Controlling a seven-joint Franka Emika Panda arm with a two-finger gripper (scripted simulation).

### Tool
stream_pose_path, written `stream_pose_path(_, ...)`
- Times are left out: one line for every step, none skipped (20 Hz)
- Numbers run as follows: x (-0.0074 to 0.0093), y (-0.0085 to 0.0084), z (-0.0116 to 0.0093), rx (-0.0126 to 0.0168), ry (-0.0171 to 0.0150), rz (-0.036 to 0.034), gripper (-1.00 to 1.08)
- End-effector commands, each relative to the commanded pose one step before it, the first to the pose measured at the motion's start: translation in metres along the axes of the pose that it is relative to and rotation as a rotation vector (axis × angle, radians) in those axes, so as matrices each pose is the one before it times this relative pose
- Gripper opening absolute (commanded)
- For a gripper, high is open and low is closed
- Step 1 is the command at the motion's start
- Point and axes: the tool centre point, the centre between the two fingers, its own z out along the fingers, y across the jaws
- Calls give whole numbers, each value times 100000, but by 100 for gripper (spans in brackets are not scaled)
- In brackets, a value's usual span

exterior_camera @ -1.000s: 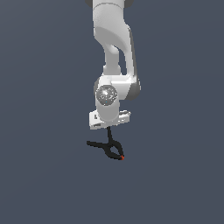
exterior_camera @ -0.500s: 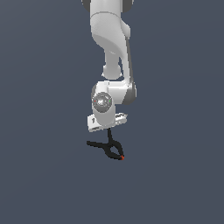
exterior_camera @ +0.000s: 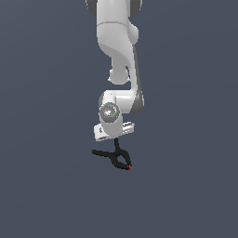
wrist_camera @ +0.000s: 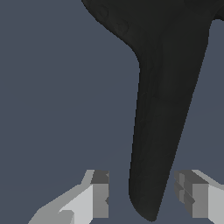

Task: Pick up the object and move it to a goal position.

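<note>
The clamp [exterior_camera: 115, 158] lies on the ground under the gripper [exterior_camera: 116, 142], one handle between the fingers [wrist_camera: 99, 194], which stand apart with gaps either side, so it could slip or swing free if the arm [exterior_camera: 118, 60] moves quickly.

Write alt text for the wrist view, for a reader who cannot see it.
A long black handle of the spring clamp fills the middle of the picture, its rounded end lying between the two grey-tipped fingers of the gripper. A gap shows on each side of the handle, and behind it is plain dark blue-grey ground.
</note>
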Motion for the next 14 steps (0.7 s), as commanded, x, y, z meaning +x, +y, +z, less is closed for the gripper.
stream_pose_path(6,10,348,-22,93,-43,28)
stream_pose_path(0,0,0,0,0,0,-100)
stream_pose_path(0,0,0,0,0,0,-100)
stream_pose_path(0,0,0,0,0,0,-100)
stream_pose_path(0,0,0,0,0,0,-100)
stream_pose_path(0,0,0,0,0,0,-100)
stream_pose_path(0,0,0,0,0,0,-100)
stream_pose_path(0,0,0,0,0,0,-100)
stream_pose_path(0,0,0,0,0,0,-100)
stream_pose_path(0,0,0,0,0,0,-100)
stream_pose_path(0,0,0,0,0,0,-100)
stream_pose_path(-15,3,-31,0,0,0,-100)
stream_pose_path(-7,-10,-25,0,0,0,-100)
stream_pose_path(-21,-30,-74,0,0,0,-100)
